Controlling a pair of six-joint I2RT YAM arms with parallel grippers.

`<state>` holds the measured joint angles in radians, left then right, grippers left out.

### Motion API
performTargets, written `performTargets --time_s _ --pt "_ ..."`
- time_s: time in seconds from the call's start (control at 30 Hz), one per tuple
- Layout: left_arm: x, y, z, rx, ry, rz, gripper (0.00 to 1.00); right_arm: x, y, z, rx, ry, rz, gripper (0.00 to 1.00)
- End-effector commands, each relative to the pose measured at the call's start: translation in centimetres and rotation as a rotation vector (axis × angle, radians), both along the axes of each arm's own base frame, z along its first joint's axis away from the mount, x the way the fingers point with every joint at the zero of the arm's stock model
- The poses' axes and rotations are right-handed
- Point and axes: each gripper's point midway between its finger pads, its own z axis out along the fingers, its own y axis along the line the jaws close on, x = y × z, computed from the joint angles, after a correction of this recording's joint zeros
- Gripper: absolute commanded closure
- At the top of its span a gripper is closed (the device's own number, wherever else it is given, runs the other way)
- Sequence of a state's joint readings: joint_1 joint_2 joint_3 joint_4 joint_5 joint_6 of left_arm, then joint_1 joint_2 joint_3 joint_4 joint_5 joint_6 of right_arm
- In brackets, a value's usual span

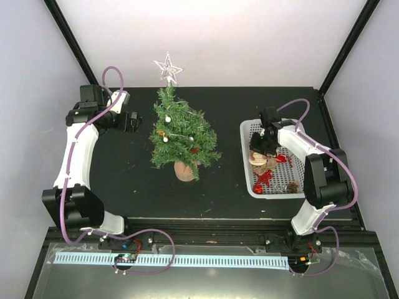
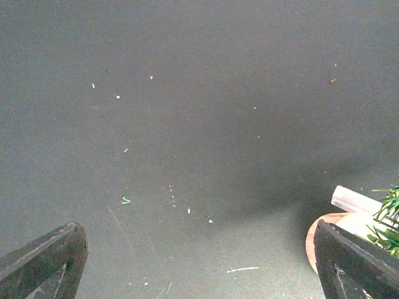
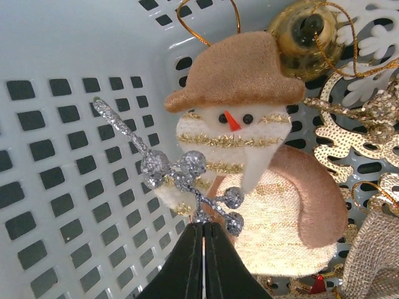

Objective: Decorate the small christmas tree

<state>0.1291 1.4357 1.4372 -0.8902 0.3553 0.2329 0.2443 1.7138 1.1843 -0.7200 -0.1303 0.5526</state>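
The small christmas tree (image 1: 179, 132) stands mid-table on its wood stump (image 1: 184, 170), with a silver star on top and a few ornaments. Its stump (image 2: 349, 223) and some needles show at the right edge of the left wrist view. My left gripper (image 1: 130, 121) is open and empty, left of the tree. My right gripper (image 3: 204, 229) is inside the white mesh basket (image 1: 249, 174), shut on the stem of a silver glitter berry sprig (image 3: 181, 174). The sprig lies over a plush snowman with a tan hat (image 3: 240, 143).
The basket (image 3: 62, 187) also holds a gold bell (image 3: 305, 31), gold glitter snowflakes (image 3: 355, 134), red bows (image 1: 265, 179) and a pine cone (image 1: 292, 185). A black frame edges the table; white walls close it in behind and at the sides.
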Motion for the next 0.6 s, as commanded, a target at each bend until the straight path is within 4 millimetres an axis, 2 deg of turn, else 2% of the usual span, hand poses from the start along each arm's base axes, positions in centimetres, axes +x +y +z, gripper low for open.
performTargets --time_s 0.0,0.2,0.4,0.57 --pt "0.0 -0.2 0.1 0.001 -0.003 -0.004 0.01 1.0 -0.1 0.5 -0.007 -0.019 0.002 0.97" --pt "0.0 0.0 0.2 0.005 -0.006 0.002 0.01 0.9 -0.6 2.5 -0.029 -0.056 0.003 0.99" --pt "0.1 0.0 0.3 0.003 -0.011 0.001 0.01 0.1 -1.4 6.5 -0.062 -0.127 0.032 0.99" --pt "0.2 -0.2 0.4 -0.009 -0.012 -0.003 0.01 -1.4 -2.1 10.2 -0.073 -0.190 0.040 0.99"
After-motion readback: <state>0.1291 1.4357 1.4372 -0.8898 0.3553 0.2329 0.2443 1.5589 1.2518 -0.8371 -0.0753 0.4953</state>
